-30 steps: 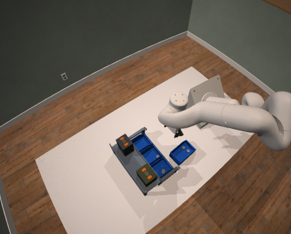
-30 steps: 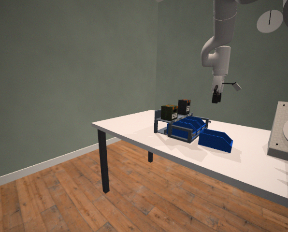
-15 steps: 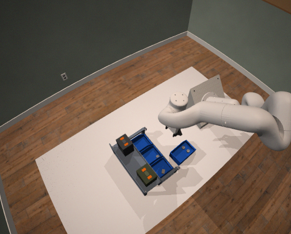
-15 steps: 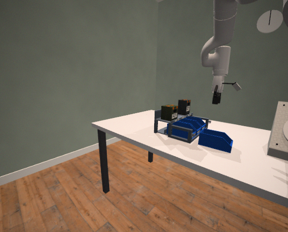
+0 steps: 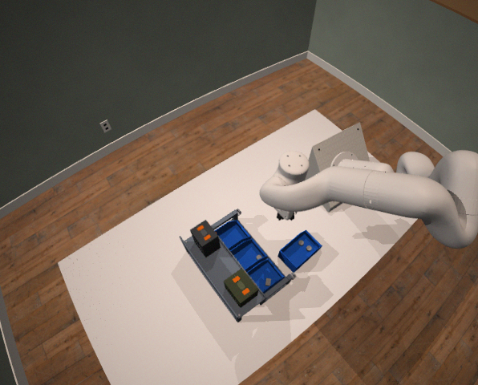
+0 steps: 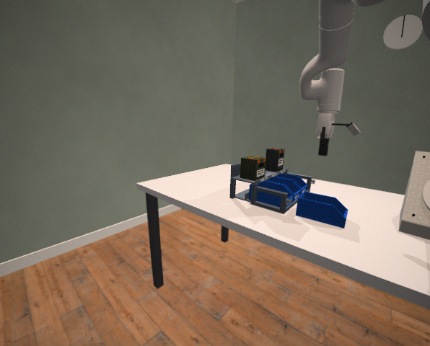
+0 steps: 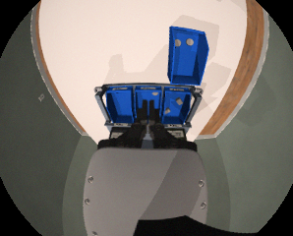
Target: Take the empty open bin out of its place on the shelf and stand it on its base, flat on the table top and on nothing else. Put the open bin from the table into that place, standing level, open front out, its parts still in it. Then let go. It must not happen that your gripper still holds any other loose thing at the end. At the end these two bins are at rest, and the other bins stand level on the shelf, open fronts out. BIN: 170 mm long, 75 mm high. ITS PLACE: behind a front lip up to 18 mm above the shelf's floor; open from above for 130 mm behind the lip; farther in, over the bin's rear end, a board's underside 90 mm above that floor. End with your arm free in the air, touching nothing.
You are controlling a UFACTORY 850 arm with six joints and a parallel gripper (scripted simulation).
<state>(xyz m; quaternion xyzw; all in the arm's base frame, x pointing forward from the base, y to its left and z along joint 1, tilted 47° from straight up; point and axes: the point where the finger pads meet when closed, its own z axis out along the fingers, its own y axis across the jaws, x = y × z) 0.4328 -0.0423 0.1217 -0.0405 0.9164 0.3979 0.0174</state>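
A grey shelf (image 5: 212, 269) (image 6: 269, 195) (image 7: 101, 101) on the white table (image 5: 127, 289) (image 6: 192, 186) holds three blue open bins in a row. The bin at the black box's end (image 5: 232, 232) (image 7: 121, 105) looks empty. The middle bin (image 5: 247, 253) and the bin at the green box's end (image 5: 266, 275) (image 7: 177, 106) each hold a grey part. A fourth blue bin (image 5: 301, 249) (image 6: 321, 212) (image 7: 186, 55) with two grey parts stands on the table in front of the shelf. My gripper (image 5: 284, 216) (image 6: 322, 148) (image 7: 147, 106) is shut on nothing and hangs high above the bins.
A black box (image 5: 204, 237) (image 6: 275, 159) and a green box (image 5: 241, 289) (image 6: 252, 166) stand on the shelf's upper board. The robot's grey base plate (image 5: 338, 144) (image 6: 420, 193) lies beyond the loose bin. The table's edge runs close to the shelf's near end.
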